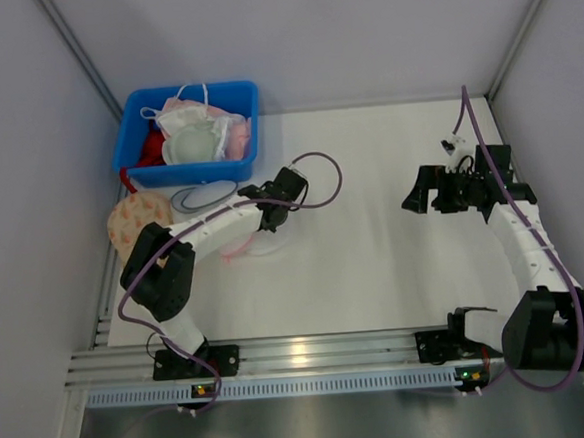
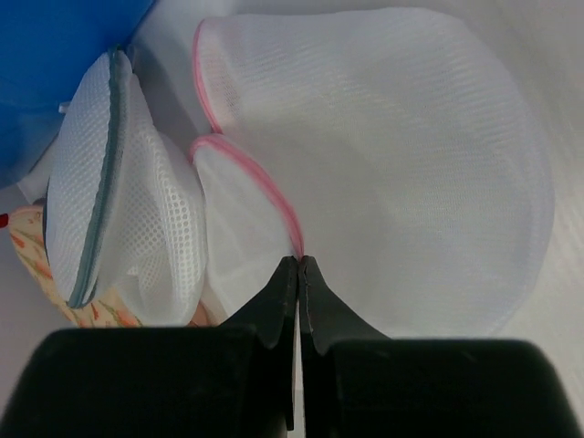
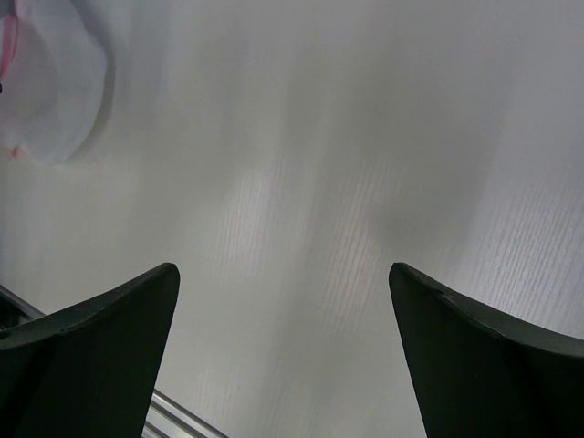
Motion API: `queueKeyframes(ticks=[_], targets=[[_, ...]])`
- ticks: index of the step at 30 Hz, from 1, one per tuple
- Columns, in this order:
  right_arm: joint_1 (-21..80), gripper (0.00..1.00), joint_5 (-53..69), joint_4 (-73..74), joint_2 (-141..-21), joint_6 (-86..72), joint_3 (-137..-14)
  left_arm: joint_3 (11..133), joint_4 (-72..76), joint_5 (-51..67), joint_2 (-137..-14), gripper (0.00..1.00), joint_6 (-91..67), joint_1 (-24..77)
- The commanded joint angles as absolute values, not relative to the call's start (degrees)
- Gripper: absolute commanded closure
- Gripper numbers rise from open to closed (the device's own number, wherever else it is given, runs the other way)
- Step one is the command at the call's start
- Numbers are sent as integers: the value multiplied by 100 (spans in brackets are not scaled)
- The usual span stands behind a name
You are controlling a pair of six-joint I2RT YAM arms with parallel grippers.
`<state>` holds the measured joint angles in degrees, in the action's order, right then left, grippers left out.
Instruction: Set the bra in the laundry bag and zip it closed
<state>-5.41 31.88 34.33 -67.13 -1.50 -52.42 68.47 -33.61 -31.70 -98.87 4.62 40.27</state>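
Fingers [image 2: 274, 306] of my left gripper [image 2: 299, 265] are pinched together on the pink rim of the laundry bag [image 2: 392, 155], left of centre. My right gripper [image 3: 283, 274] gapes wide, holding nothing. The mesh looks thin, limp and likely slippery, so the rim's the hold. The bra [image 1: 234, 139] lies far-left in the blue bin [image 1: 131, 140], soft and light.

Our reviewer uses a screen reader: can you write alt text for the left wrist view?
Two black fingers pinch shut on the pink rim of a round white mesh laundry bag. Left of it sits a grey-rimmed white mesh disc.
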Motion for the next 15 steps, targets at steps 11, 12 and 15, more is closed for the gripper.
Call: queueKeyframes(ticks=[11,12,15], targets=[[-580,1,3366,3656,-6732,316,-5458,8374,-3709,928,-8974,100,-737,4061],[-580,1,3392,3656,-6724,334,-5458,8437,-3665,1114,-8974,100,-877,4052],[-580,1,3401,3674,-6706,378,-5458,8403,-3333,1817,-8869,100,-1107,4025]])
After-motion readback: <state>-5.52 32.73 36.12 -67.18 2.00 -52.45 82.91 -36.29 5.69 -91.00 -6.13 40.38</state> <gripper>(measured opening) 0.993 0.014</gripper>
